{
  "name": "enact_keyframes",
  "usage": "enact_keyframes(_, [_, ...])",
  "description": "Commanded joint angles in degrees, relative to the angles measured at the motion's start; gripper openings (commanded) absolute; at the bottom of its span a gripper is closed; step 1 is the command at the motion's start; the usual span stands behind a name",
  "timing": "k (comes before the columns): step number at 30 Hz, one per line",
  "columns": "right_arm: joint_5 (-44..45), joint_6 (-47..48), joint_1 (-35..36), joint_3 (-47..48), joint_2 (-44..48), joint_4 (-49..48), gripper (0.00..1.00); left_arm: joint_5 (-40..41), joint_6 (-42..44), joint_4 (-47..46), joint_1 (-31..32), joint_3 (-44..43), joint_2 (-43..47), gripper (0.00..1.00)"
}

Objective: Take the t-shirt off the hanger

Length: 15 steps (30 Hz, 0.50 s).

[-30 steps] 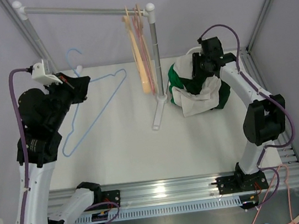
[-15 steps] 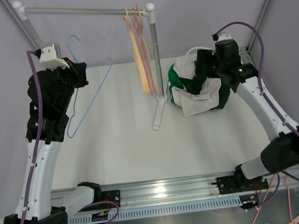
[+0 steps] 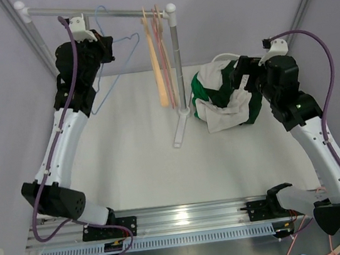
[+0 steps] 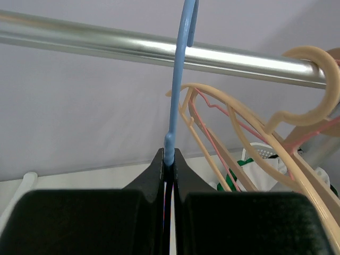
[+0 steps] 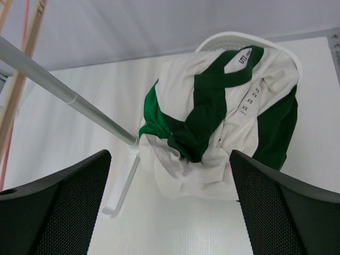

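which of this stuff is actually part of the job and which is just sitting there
Part of the job:
- blue hanger, bare, pinched in the left gripper up by the rail
- green and white t-shirt heap, under the open right gripper
- clothes rail

Just there:
- beige and pink hangers hanging on the rail

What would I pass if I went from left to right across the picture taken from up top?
blue hanger → tan hangers → rack pole → green and white t-shirt
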<state>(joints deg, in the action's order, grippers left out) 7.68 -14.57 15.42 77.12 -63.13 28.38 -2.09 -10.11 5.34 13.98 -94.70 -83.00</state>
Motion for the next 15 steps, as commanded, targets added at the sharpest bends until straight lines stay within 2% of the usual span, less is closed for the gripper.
enact_keyframes(1, [-0.7, -0.4, 0.2, -1.3, -0.1, -1.7, 0.98, -2.4, 1.1, -4.1, 0.4, -7.0, -3.6, 0.01])
enact_keyframes(7, [-1.7, -0.8, 0.2, -3.7, 0.6, -2.4, 0.98, -3.4, 2.7, -3.9, 1.1, -15.1, -9.7, 0.01])
enact_keyframes(11, [-1.8, -0.6, 0.2, -7.3, 2.7, -4.1, 0.98, -3.7, 3.9, -2.9, 2.4, -18.1, -12.5, 0.01])
enact_keyframes(15, [-2.5, -1.2, 0.2, -6.9, 2.8, -4.2, 0.98, -4.7, 4.5, -1.2, 3.8, -18.4, -13.8, 0.01])
